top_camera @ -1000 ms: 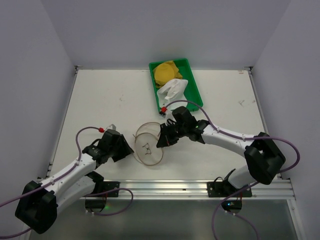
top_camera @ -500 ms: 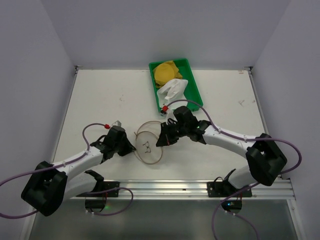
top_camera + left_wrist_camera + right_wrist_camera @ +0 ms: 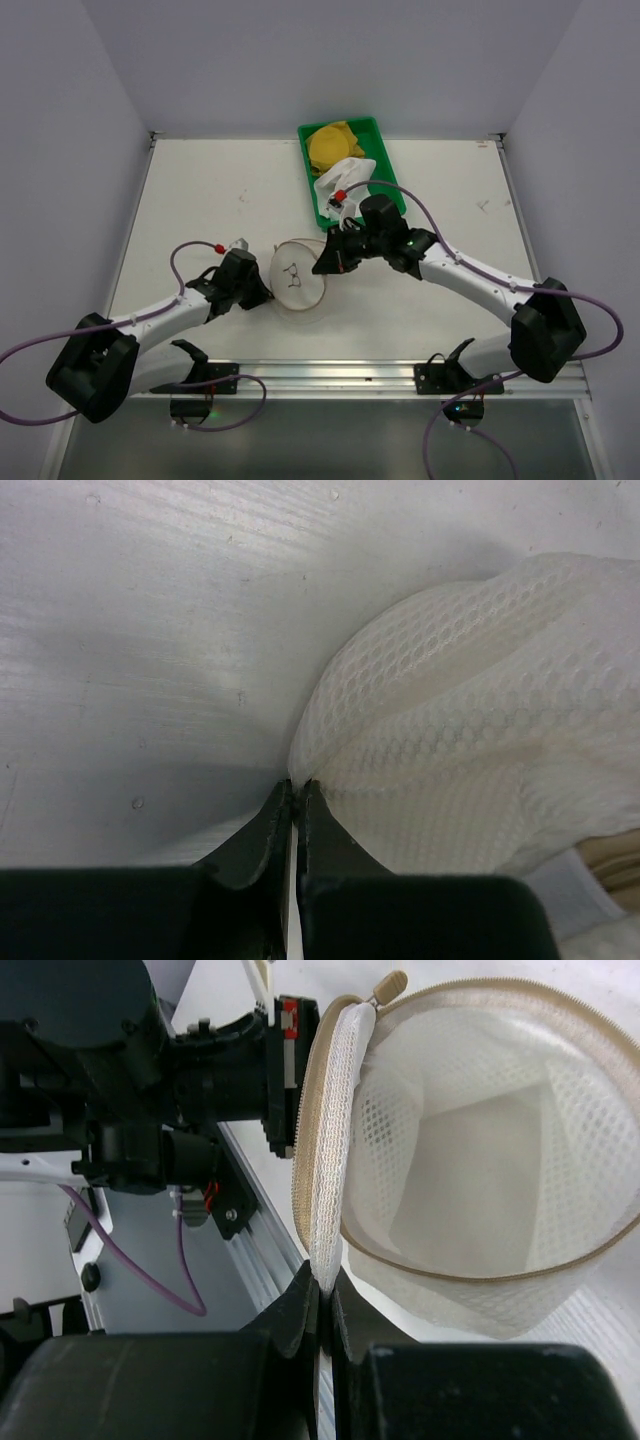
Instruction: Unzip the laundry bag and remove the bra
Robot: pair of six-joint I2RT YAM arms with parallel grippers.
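Note:
The laundry bag (image 3: 297, 285) lies unzipped near the table's front middle, its round flap lid (image 3: 335, 1120) raised. My right gripper (image 3: 325, 1290) is shut on the lid's mesh edge and holds it up; from above the right gripper (image 3: 323, 268) is at the bag's right side. The bag's inside (image 3: 480, 1160) shows only white mesh, with the zip pull (image 3: 386, 984) at the top. My left gripper (image 3: 295, 786) is shut on the bag's mesh wall (image 3: 450, 730); from above the left gripper (image 3: 265, 297) is at the bag's left edge. The bra is out of view.
A green tray (image 3: 393, 170) stands at the back middle, holding a yellow cloth item (image 3: 333, 143) and a white cloth item (image 3: 345, 180). The right arm's cable loops close over the tray's near end. A metal rail (image 3: 330, 375) runs along the near edge.
My left gripper has moved right to the bag's left edge and shut on the mesh. My right gripper, still shut on the lid, has pulled it up and slightly back.

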